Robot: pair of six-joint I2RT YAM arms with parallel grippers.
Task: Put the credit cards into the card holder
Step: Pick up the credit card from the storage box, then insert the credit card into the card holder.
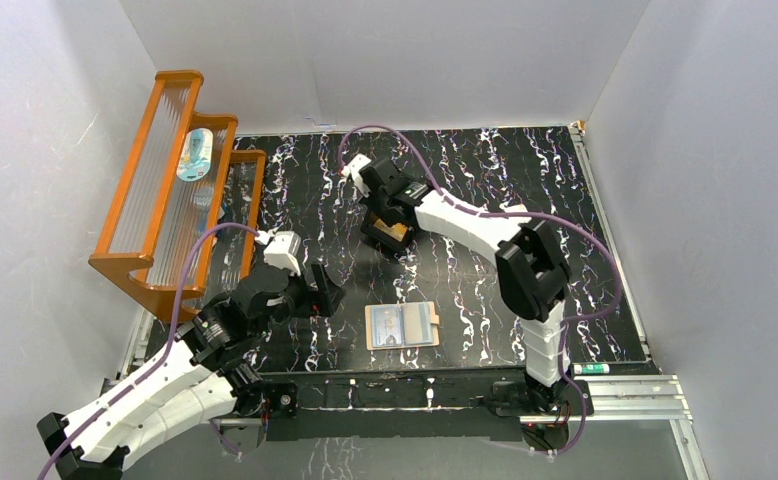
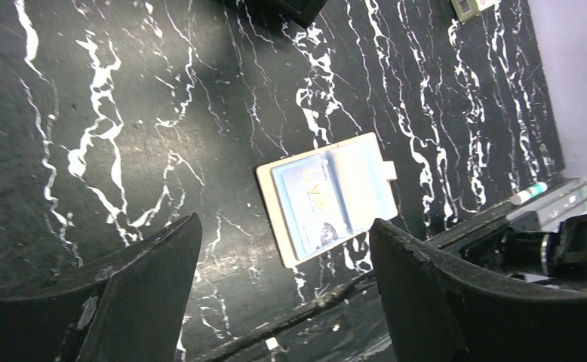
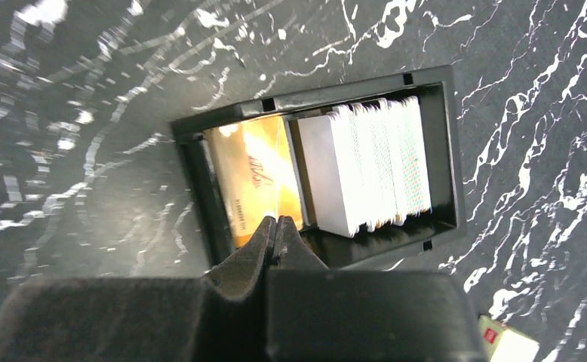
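Note:
The tan card holder lies open near the front edge with a whitish-blue card in its clear sleeve. My left gripper hangs open and empty to its left; its fingers frame the holder in the left wrist view. My right gripper is over the black divided tray. Its jaws are pressed together above an orange-gold credit card in the tray's left compartment. A stack of whitish credit cards stands in the right compartment.
An orange wooden rack with a small bottle stands at the back left. A white box with a red mark lies beside the tray. A marker pen lies on the front rail at right. White walls enclose the table.

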